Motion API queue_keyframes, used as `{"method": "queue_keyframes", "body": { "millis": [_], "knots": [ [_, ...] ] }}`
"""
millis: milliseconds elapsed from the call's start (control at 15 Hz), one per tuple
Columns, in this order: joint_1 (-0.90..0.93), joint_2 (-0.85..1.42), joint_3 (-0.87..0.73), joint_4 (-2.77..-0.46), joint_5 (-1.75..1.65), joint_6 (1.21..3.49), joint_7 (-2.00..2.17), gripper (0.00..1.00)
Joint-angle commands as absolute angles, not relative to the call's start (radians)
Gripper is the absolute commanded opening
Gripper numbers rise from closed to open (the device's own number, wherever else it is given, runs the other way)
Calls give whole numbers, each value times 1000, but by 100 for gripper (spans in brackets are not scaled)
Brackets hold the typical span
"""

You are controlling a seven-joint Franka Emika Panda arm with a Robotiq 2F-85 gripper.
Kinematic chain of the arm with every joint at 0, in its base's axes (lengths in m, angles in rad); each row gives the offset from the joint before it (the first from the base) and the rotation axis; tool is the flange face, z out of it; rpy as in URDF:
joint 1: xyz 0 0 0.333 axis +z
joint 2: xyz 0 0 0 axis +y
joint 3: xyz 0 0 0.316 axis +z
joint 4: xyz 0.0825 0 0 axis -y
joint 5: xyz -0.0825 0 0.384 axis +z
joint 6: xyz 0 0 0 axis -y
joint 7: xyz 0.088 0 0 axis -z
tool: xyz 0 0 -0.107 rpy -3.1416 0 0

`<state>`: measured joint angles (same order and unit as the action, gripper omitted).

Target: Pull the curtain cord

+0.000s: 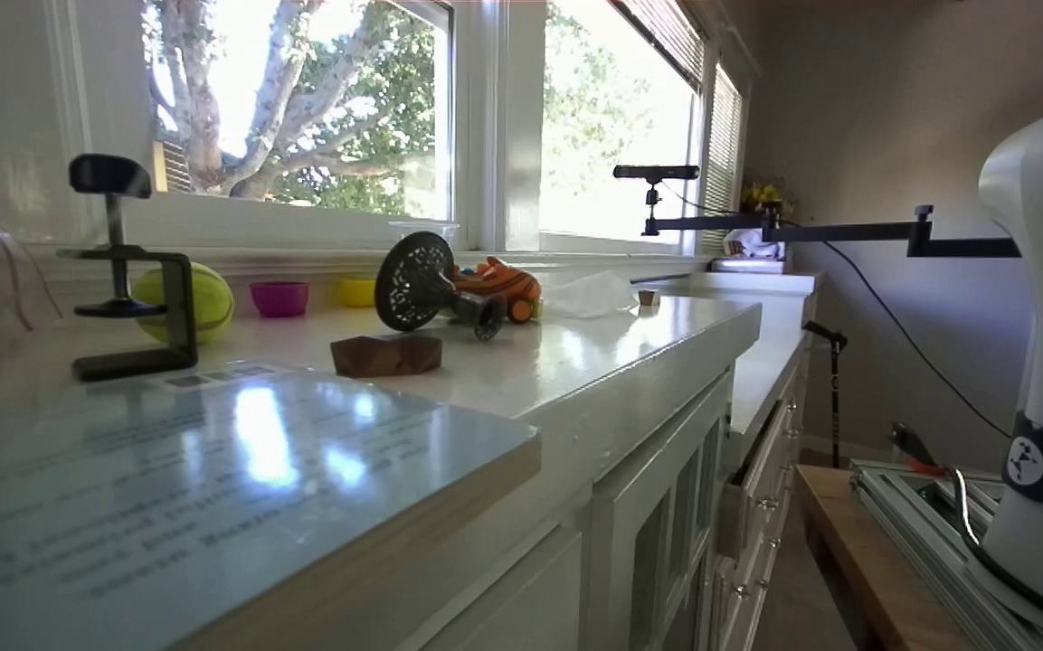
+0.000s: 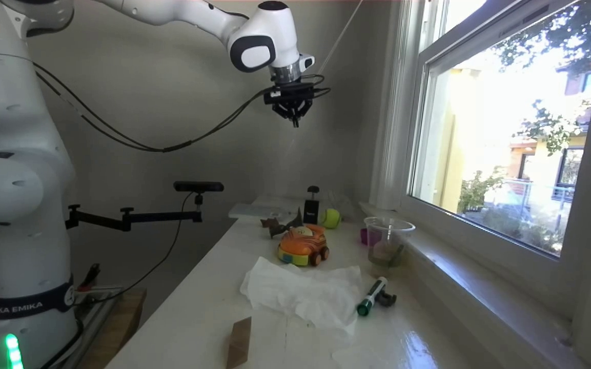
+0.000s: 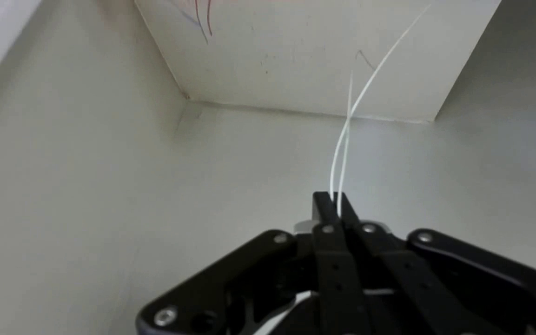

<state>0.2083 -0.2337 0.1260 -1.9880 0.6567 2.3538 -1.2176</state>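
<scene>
Wrist view shows the jaws clamped on the thin cord (image 3: 352, 110) high above the counter (image 2: 187, 328), where a slow, even pull toward that counter should best prevent slipping.

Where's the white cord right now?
In the wrist view, right of centre: the white cord runs up in two strands from between the gripper's shut fingers. In an exterior view, it slants upward left of the window.

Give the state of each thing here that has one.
Curtain cord: gripped, running upward
Gripper: shut on the cord
Drawer: pulled open
Near blind: raised
Far blind: lowered
Base light: glowing green
Clear cup: upright
Green marker: lying down
Toy car: on its wheels
Black clamp: upright
</scene>
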Motion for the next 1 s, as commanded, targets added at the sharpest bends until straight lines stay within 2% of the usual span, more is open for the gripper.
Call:
{"method": "queue_keyframes", "body": {
  "millis": [0,533,933],
  "knots": [
    [225,-308,124,-2183,624,2317,-1170,0],
    [224,-324,111,-2261,603,2317,-1132,0],
    [193,-260,73,-2157,590,2355,-1076,0]
  ]
}}
